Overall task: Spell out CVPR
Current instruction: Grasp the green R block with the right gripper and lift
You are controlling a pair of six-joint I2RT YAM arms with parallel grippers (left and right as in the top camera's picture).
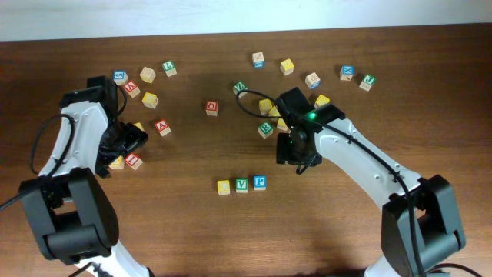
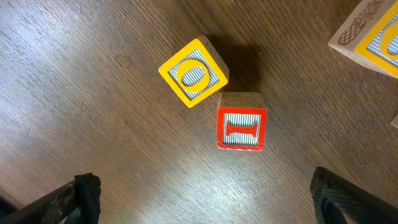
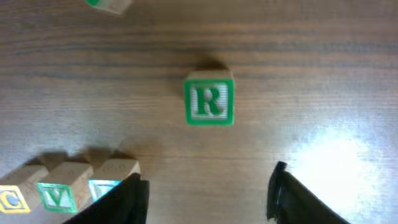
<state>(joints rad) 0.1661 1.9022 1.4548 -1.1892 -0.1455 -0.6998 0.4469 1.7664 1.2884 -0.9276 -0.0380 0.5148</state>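
I have the right fingers [image 3: 298,199] spread, with nothing between them, and they hang over bare table [image 3: 336,81]. The green R cube [image 3: 209,101] lies beyond their tips, roughly in line with the middle of the gap. It sits flat with its letter facing up, and neither finger touches it.

Beside the finger on the left of the wrist view, the yellow C cube [image 1: 224,187], the green V cube [image 1: 241,185] and the blue P cube [image 1: 260,182] stand close together in a row, in that order. The P is nearest that finger and partly hidden behind it. The R is apart from the row: it is out ahead of the tips, while the row is about level with them. Another green cube [image 3: 106,5] shows farther out than the R, left of the gap, cut off by the frame edge.

On my other arm, the left fingers [image 2: 84,200] are spread wide and pinch nothing. Ahead of their tips, within the span of the gap, lie a yellow O cube [image 2: 193,73] and a red I cube [image 2: 241,120]. The yellow one is farther out and turned cornerwise, its near corner right at the red one's far edge; I cannot tell whether they touch. Far out beyond the finger on the right of that view sits a yellow-edged cube [image 2: 373,37] with a pineapple drawn on its side, cut off by the frame.
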